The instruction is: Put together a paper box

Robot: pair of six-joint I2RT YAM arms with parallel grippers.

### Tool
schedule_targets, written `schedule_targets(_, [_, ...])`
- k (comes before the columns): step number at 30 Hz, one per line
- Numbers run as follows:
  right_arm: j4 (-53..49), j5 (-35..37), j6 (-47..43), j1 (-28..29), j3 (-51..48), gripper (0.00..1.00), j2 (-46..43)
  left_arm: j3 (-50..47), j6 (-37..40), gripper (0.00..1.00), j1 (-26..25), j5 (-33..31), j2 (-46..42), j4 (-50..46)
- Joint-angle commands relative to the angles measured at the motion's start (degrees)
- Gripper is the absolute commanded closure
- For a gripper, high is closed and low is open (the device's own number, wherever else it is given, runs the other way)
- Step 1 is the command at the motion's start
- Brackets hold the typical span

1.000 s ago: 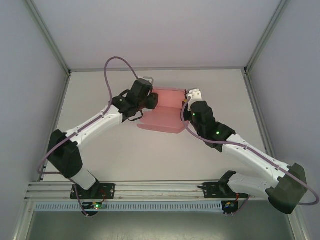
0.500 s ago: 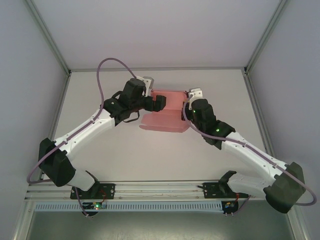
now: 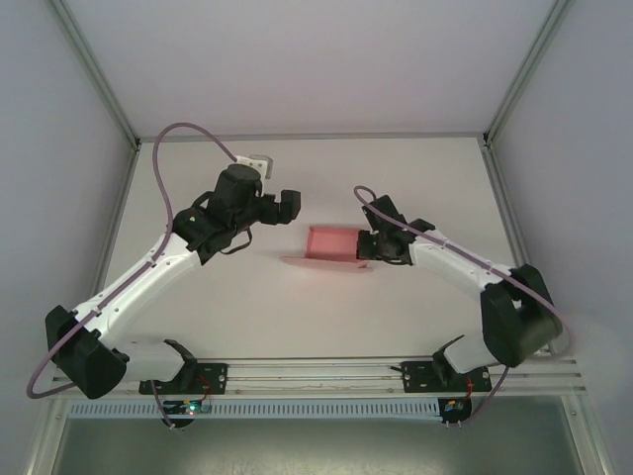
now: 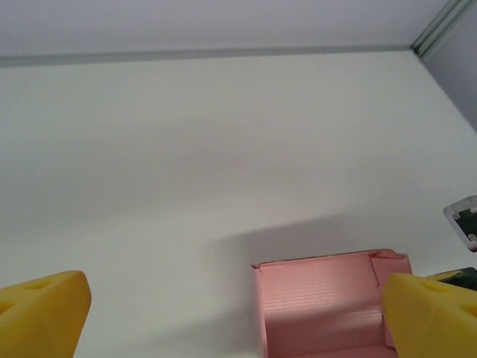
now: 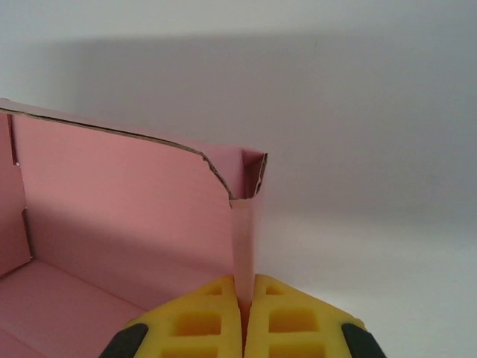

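Pink paper box point(image 3: 331, 243), apparently lengthwise left-right, mouth up, pinched by right gripper point(image 5: 244, 300); left gripper point(image 3: 290, 206) spread.

Paper box point(image 3: 331, 242) centre of table point(image 3: 297, 317); left hand point(image 3: 289, 205) apart to left; right hand point(image 3: 364, 247) on right wall

We see even, diffuse light and no glare on the white table point(image 3: 297, 297). In the top view the arms cast only faint, soft shadows, and the right arm point(image 3: 514, 317) smears slightly at its elbow. In the left wrist view a soft grey shadow lies beyond the paper box point(image 4: 328, 298), and the near yellow fingers point(image 4: 41, 317) look blurred. The right wrist view is dimmer, with a broad shadow crossing its upper half.
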Motion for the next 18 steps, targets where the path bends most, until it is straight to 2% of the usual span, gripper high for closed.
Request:
schedule_targets(1, [-3.59, -2.88, 5.86, -0.23, 2.71, 1.00, 3.28, -1.75, -0.81, 0.00, 1.26, -1.20, -0.37, -0.37])
schedule_targets(6, [1.04, -5.98, 10.67, 0.33, 2.95, 0.99, 6.18, -2.49, -0.64, 0.00, 1.81, -1.17, -0.60, -0.67])
schedule_targets(7, [1.61, -5.95, 11.34, 0.73, 3.00, 0.92, 6.03, -2.74, -0.64, 0.00, 1.85, -1.05, -0.77, -0.55])
schedule_targets(8, [1.93, -5.57, 11.43, 1.07, 3.08, 0.79, 5.70, -2.82, -0.64, 0.00, 1.94, -0.90, -0.93, -0.62])
schedule_targets(9, [1.62, -4.39, 11.62, 1.45, 3.08, 0.71, 5.12, -2.95, -0.72, 0.00, 1.97, -0.86, -1.12, -0.71])
schedule_targets(11, [1.49, -3.31, 10.97, 2.14, 2.89, 0.66, 3.68, -3.28, -0.67, 0.00, 1.94, -0.81, -1.61, -0.80])
schedule_targets(12, [1.37, -2.87, 10.52, 2.32, 2.42, 0.57, 2.66, -3.45, -0.80, 0.00, 2.19, -1.00, -2.00, -0.89])
schedule_targets(13, [1.32, -2.23, 10.04, 2.37, 1.81, 0.51, 1.62, -3.50, -0.84, 0.00, 2.32, -1.06, -2.25, -1.02])
schedule_targets(15, [1.22, -1.28, 6.77, 1.97, 0.47, 0.51, -0.65, -3.86, -1.24, 0.00, 2.46, -1.72, -3.04, -1.35])
schedule_targets(18, [-1.65, 2.31, 1.46, 0.77, 0.14, 0.43, -4.36, -4.05, -1.98, 0.00, 2.77, -3.74, -4.92, -3.82])
